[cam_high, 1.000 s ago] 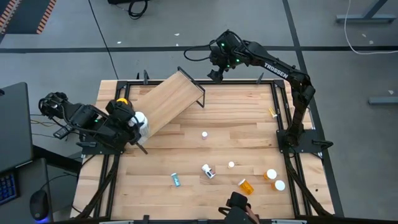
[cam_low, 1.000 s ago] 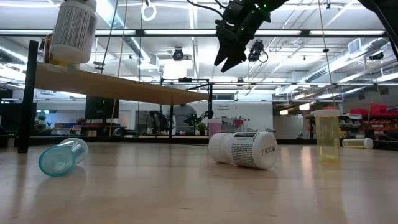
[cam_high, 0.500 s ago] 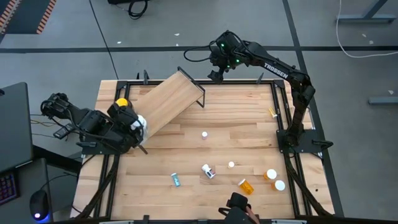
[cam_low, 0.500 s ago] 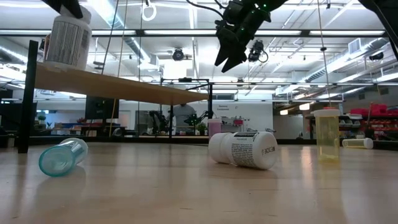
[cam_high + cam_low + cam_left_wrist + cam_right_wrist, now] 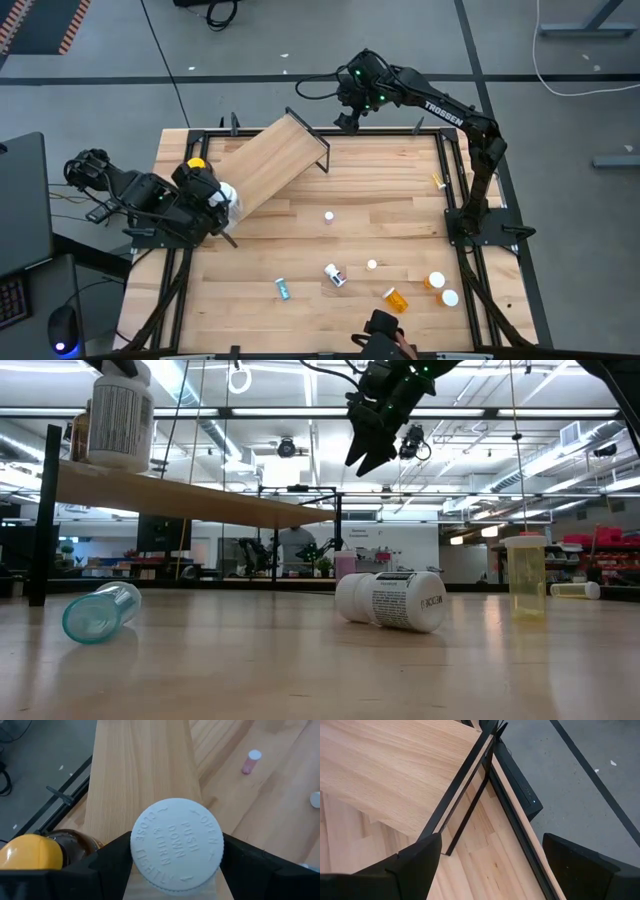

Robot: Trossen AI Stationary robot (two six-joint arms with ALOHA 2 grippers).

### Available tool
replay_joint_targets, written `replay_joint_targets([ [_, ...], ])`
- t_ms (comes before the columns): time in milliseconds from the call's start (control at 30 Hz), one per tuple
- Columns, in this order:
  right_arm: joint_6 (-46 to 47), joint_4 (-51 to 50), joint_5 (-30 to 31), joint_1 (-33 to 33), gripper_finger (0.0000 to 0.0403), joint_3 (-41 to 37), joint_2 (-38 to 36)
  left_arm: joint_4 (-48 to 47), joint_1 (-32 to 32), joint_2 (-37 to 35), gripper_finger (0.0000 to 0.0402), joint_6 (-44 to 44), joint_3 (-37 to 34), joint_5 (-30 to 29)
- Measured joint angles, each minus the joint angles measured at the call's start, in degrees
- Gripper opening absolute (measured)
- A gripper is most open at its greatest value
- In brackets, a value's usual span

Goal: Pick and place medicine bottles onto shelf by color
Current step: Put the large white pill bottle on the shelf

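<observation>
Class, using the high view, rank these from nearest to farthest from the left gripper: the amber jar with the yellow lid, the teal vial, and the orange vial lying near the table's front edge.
Measured from the left gripper, at the shelf's left end:
1. Amber jar with yellow lid, right beside it on the shelf.
2. Teal vial, lying front of centre on the table.
3. Orange vial, front right, farthest.

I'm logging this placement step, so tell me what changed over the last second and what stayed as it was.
The left gripper, shut on the white-capped labelled bottle, lowered it and brought it from tilted to upright, down to the light plywood shelf beside the amber jar with a yellow lid. The right gripper stayed open above the shelf's far end, and the loose bottles on the table did not move.
</observation>
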Motion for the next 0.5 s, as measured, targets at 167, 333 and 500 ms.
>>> replay_joint_targets([
  [167,0.01,-0.07,0.01,0.16,0.0356,0.0,0.0,0.0,0.04,0.0,0.0275,-0.04,0.01,0.18],
  [333,0.01,-0.09,-0.01,0.33,0.0356,0.0,0.0,0.0,0.04,0.0,0.0279,-0.33,0.02,1.09],
  [500,0.21,-0.09,-0.01,0.33,0.0356,0.0,0.0,0.01,1.63,0.0,0.0307,-0.13,0.07,1.6],
])
